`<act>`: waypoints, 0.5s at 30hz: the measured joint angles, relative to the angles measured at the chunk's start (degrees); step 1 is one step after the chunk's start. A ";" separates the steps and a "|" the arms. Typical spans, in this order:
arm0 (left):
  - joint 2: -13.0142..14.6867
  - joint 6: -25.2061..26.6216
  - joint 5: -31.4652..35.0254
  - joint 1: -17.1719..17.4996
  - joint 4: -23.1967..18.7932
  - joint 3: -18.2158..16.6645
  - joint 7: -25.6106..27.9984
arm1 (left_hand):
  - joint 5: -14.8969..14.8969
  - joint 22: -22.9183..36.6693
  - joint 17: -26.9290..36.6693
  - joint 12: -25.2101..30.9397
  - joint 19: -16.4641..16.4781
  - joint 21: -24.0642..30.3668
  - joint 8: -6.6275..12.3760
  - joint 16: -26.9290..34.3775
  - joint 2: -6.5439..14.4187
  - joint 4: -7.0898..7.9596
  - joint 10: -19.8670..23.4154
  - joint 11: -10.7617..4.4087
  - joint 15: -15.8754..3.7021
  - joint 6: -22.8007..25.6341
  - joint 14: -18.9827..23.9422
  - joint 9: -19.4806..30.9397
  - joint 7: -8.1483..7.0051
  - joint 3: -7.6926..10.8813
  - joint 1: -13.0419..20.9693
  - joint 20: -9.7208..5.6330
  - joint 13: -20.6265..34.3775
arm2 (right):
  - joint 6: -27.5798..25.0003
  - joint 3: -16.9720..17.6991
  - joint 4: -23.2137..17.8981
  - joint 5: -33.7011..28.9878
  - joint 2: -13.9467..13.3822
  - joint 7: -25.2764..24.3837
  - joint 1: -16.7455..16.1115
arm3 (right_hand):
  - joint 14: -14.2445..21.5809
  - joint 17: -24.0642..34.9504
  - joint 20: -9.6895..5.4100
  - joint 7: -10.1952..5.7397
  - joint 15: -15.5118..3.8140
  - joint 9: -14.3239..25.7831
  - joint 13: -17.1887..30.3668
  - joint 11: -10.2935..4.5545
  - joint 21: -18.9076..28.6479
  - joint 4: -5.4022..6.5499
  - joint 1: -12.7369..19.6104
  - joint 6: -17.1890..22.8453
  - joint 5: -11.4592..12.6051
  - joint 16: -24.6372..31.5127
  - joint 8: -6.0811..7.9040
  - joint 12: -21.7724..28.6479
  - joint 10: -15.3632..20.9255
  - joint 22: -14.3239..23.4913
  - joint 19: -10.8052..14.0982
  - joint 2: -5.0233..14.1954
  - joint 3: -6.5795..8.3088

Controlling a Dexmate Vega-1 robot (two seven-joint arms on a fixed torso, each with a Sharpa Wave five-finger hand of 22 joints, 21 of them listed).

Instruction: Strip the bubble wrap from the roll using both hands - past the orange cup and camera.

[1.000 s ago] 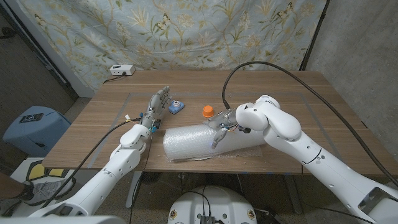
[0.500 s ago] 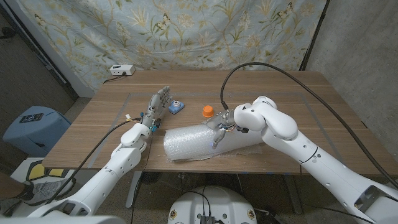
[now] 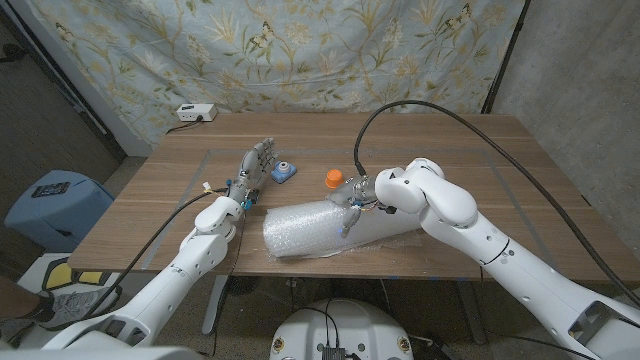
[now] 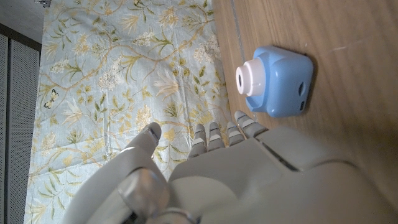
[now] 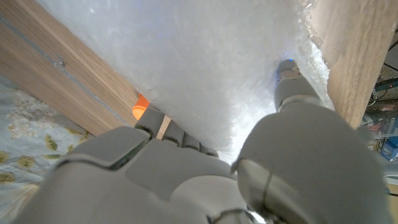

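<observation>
OK: right hand (image 3: 352,203) grips the roll (image 3: 335,229); left hand (image 3: 254,163) holds nothing, fingers apart, beside camera (image 3: 284,172). Cup (image 3: 334,178) behind roll. No legible writing.

The right hand (image 5: 205,168) lay against the bubble wrap (image 5: 211,68), its fingers (image 5: 177,138) pressed into one side of the white sheet and its thumb (image 5: 289,84) into the other, near the wrap's ragged edge. The wooden table (image 5: 56,68) ran beside the wrap. A bit of the orange cup (image 5: 141,107) peeked out just past the fingers, against the wrap.
</observation>
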 measured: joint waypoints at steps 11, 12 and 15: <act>-0.27 0.18 -0.35 -0.48 0.72 -0.19 -0.49 | 0.00 0.00 0.00 0.23 0.32 0.00 0.00 0.00 0.00 0.00 0.30 0.31 0.30 0.62 0.30 0.00 0.00 0.00 0.00 0.31 0.00 | 1.10 1.29 0.76 0.49 -0.48 -6.75 -1.68 | 10.39 1.67 -5.40 -3.27 -0.06 0.66 -1.85 -2.17 2.88 0.15 2.45 10.39 0.02 4.65 4.09 3.23 9.89 0.28 8.25 -2.45 -0.78; -0.27 0.26 -0.37 -0.49 0.75 -0.20 -0.52 | 0.00 0.00 0.00 0.23 0.31 0.00 0.00 0.00 0.00 0.00 0.30 0.31 0.30 0.61 0.30 0.00 0.00 0.00 0.00 0.31 0.00 | 1.15 1.40 0.83 0.60 -0.52 -7.32 -1.81 | 11.07 1.67 -5.82 -3.74 0.08 0.66 -2.18 -2.22 3.24 0.15 2.70 11.25 -0.01 4.80 4.56 3.45 10.65 0.28 8.67 -2.70 -0.78; -0.28 0.44 -0.43 -0.51 0.78 -0.24 -0.57 | 0.00 0.00 0.00 0.23 0.31 0.00 0.00 0.00 0.00 0.00 0.30 0.31 0.30 0.61 0.30 0.00 0.00 0.00 0.00 0.31 0.00 | 1.33 1.76 1.01 1.04 -0.65 -8.61 -2.12 | 13.28 1.67 -6.35 -4.48 0.00 0.89 -3.04 -2.08 3.44 0.15 3.08 13.73 -0.02 5.01 5.61 4.03 12.76 0.29 9.84 -3.08 -0.79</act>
